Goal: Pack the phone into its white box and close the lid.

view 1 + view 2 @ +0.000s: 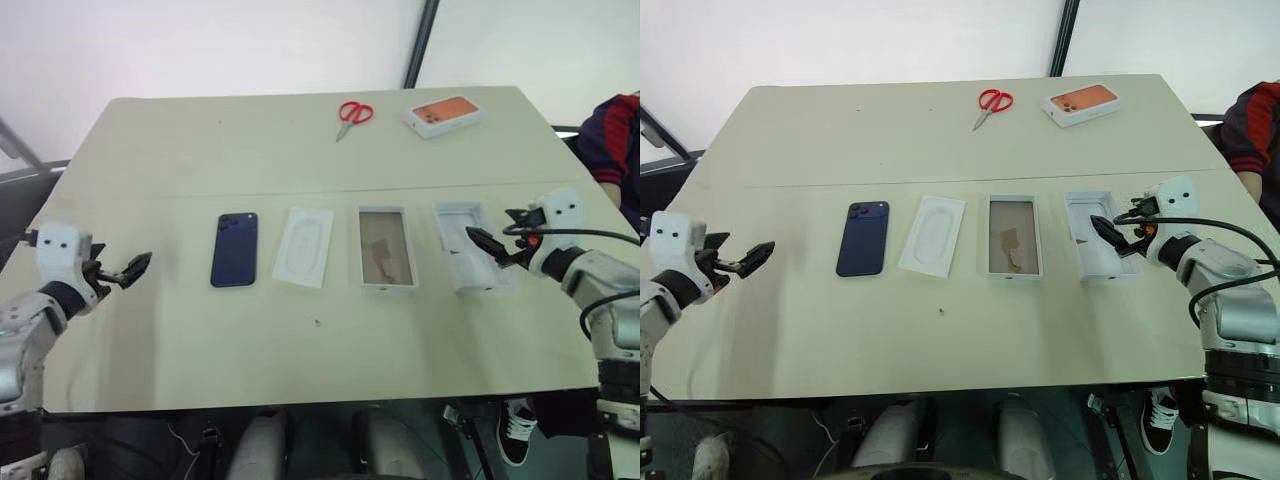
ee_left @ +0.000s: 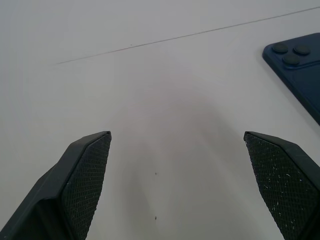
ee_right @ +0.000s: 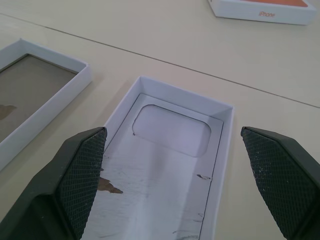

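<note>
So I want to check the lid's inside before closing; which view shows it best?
The right wrist view: the lid lies open-side up, close under the camera. Both eye views show it small and partly hidden by the right gripper; left wrist view misses it.

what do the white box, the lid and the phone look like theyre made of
White box: probably matte white cardboard, judging by its thin folded walls; the brownish floor looks worn.
Lid: likely the same matte cardboard, lying inside-up; scuffs on its inner face expose brown underneath.
Phone: smooth dark navy back, glass or coated metal, hard to tell which, with raised round camera lenses in one corner.
</note>
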`<state>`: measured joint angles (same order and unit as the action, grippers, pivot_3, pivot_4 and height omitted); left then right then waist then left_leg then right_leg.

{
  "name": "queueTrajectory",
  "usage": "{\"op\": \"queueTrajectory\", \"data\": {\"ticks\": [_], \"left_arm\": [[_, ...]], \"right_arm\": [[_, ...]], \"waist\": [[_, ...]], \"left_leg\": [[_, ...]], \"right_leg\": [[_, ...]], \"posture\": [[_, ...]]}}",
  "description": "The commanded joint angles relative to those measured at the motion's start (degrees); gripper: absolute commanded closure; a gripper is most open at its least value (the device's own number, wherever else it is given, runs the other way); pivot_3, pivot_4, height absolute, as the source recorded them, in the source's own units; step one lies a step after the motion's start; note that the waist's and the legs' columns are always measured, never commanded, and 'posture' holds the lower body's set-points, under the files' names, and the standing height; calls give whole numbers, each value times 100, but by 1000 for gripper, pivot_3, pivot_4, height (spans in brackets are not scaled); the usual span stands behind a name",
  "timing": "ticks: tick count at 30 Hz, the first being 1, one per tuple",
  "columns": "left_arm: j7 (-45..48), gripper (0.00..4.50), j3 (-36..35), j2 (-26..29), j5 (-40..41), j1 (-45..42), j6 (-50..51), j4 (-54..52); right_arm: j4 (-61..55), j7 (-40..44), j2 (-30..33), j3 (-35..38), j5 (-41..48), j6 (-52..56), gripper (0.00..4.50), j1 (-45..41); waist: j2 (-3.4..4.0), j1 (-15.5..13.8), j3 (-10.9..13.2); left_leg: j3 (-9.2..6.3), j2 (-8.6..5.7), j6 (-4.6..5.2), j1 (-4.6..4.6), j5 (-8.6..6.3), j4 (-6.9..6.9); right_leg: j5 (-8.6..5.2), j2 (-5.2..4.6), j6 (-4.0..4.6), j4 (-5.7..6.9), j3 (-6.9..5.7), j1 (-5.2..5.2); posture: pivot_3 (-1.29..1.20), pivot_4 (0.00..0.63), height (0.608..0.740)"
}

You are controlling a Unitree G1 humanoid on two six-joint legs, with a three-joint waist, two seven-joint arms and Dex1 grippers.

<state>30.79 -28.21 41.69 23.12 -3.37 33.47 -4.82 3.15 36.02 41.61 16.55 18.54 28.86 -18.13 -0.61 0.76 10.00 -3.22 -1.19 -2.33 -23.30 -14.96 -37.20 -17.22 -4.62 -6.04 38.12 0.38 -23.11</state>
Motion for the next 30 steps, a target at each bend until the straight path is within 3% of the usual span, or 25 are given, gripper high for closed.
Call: {"op": "queueTrajectory", "data": {"ticks": [1,29,30], "left_arm": [[-54,38,-174,78,33,-34,-10,-189],[-96,38,-146,77,51,-33,-24,-190],[-581,38,807,-661,309,-699,751,-886]], "right_arm": [[-116,31,26,11,28,-71,0,-123],[-53,48,20,-15,5,-110,0,-158],[-771,281,-95,-568,90,3,0,-208]], "waist": [[0,0,0],[0,0,0],[3,-9,1]], "left_leg": [[0,0,0,0,0,0],[1,-1,0,0,0,0],[1,-1,0,0,0,0]], "right_leg": [[0,0,0,0,0,0],[0,0,0,0,0,0],[0,0,0,0,0,0]], "posture": [[0,150,740],[0,150,740],[0,150,740]]}}
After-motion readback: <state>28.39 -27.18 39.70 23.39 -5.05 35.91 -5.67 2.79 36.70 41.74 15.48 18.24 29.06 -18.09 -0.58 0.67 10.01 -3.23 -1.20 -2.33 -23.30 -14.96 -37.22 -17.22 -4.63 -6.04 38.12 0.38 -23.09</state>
